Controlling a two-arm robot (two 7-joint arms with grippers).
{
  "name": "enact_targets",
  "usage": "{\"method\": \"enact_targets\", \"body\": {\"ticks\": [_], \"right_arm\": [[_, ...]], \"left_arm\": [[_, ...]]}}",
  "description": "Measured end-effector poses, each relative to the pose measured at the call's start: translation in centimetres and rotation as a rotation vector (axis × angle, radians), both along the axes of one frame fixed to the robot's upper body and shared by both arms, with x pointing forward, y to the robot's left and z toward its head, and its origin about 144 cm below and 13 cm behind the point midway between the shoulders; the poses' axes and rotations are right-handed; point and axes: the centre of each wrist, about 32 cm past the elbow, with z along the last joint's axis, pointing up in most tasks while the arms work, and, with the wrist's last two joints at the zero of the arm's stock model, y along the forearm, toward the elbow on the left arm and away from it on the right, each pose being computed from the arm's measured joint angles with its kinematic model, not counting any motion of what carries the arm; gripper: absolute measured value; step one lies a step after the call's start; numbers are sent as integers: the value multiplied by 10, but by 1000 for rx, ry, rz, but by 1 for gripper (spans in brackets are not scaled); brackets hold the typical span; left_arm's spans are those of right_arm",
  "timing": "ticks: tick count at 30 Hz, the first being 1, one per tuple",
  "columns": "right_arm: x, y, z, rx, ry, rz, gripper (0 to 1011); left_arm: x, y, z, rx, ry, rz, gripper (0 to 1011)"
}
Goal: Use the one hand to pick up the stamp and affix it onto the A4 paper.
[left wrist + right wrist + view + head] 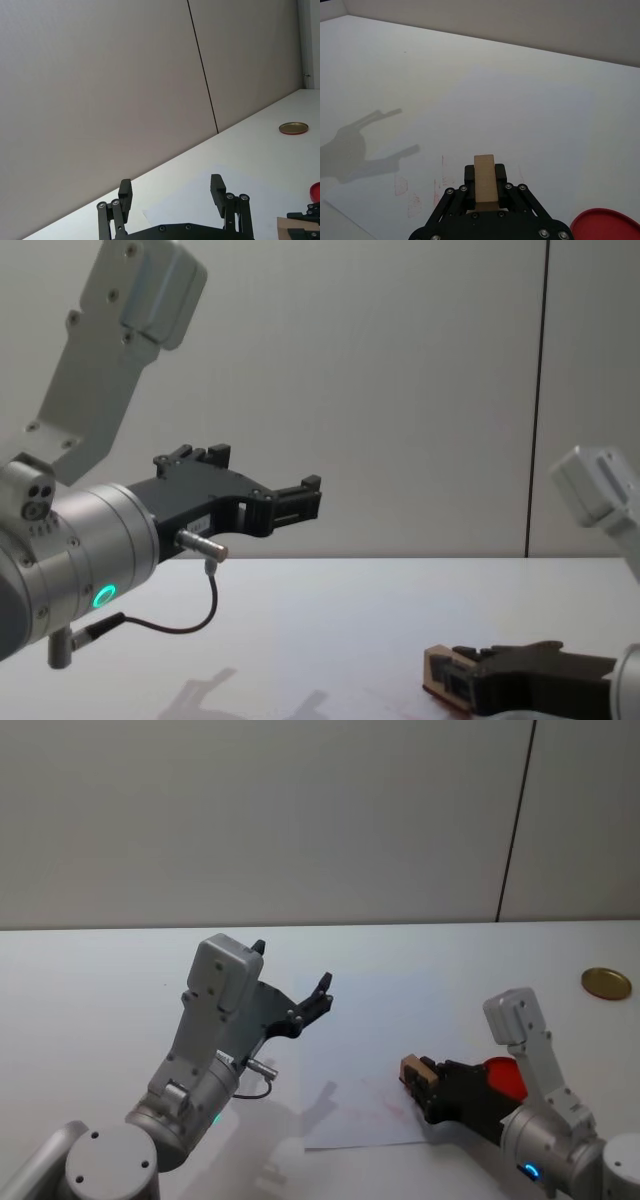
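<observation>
My right claw (418, 1080) is clenched on the stamp (412, 1069), low by the right edge of the A4 paper (350, 1030), with the red ink pad (506, 1074) just behind. My left claw (291, 967) hangs released above the paper's left edge, leaving the sheet's middle open between us.

I have the stamp (484, 181), a small light tan wooden block, clamped between the fingers of my right gripper (421, 1084). Its long side runs along the fingers and its end pokes just past their tips. The A4 paper (385, 1020) lies flat and white beneath and ahead of the gripper, spreading well beyond the fingertips. Faint red ink smudges (403, 186) mark the sheet near the tips, off to one side. Whether the block touches the paper I cannot tell.
</observation>
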Motion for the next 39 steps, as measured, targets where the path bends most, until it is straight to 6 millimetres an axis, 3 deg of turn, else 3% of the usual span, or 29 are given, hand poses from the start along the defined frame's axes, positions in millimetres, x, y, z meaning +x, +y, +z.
{"method": "enact_targets", "body": {"ticks": [24,39], "right_arm": [[6,-4,1,-3,25,4,220],[10,-22,28,43,-81,-60,220]], "left_arm": [[0,0,0,0,0,0,993],[0,0,0,0,0,0,993]]}}
